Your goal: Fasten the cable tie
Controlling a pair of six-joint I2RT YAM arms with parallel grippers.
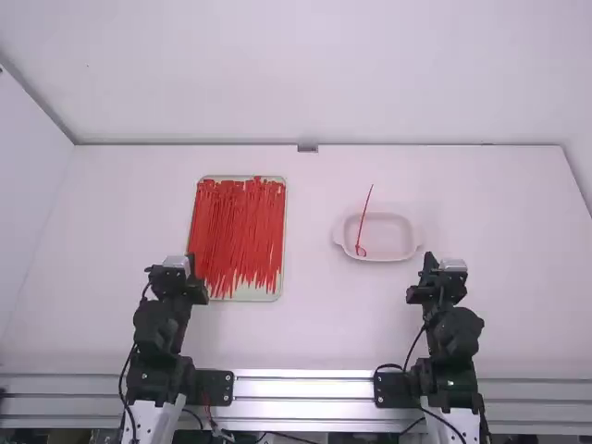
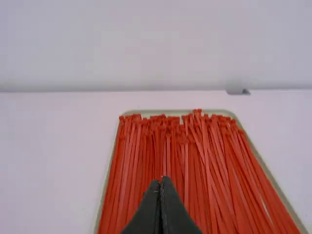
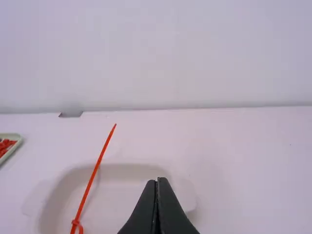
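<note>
Looking down on a white table (image 1: 481, 203), the high view shows two arms based at the near edge, with both pincers held back close to their bases and right by the objects. On the left side of the table lies a pale rectangular tray (image 1: 250, 297) packed with a thick pile of red cable ties (image 1: 239, 236) running lengthwise away from the arms. To its right, well apart, sits a small white dish (image 1: 402, 222) with a handle at either end. One red cable tie (image 1: 363, 217) rests in it, with a small loop at its near end on the dish floor and its straight tail slanting up over the far rim. The left pincer (image 2: 161, 181) is pressed together and empty above the tray's near end. The right pincer (image 3: 157, 181) is likewise pressed together, holding nothing, facing the dish.
</note>
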